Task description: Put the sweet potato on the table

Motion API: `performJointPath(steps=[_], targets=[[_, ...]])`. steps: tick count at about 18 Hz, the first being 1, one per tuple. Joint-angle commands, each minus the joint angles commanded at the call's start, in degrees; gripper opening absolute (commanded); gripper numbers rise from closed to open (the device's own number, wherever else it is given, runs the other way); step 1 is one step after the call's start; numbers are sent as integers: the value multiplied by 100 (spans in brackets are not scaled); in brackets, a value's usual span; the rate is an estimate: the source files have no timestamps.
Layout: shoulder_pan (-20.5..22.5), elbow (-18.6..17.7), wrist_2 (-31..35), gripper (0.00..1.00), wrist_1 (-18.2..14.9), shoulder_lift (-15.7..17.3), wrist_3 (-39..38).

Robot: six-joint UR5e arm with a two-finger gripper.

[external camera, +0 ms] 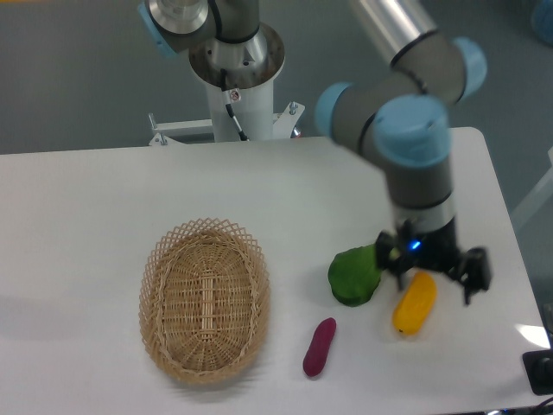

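Observation:
The sweet potato (319,347), a slim magenta-purple toy, lies flat on the white table (104,199) just right of the wicker basket and below the green vegetable. My gripper (429,270) hangs to the right of it, above the upper end of the yellow-orange vegetable (415,303). Its dark fingers (474,270) are spread apart and hold nothing. The gripper is well clear of the sweet potato.
An oval wicker basket (205,299) stands empty at centre left. A green vegetable (355,275) lies beside the gripper on its left. The arm's base post (235,82) stands at the table's far edge. The table's right edge is close to the gripper.

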Motion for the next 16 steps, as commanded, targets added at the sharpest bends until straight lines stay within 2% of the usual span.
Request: performJointPath(steps=[5, 8, 11, 13, 16], targets=[[545, 44, -193, 100, -686, 150, 1267], [1063, 44, -448, 100, -1450, 387, 2549], [1442, 53, -544, 100, -1881, 457, 3439], [1636, 35, -799, 100, -1997, 546, 3756], [1663, -35, -862, 100, -1997, 607, 3793]])
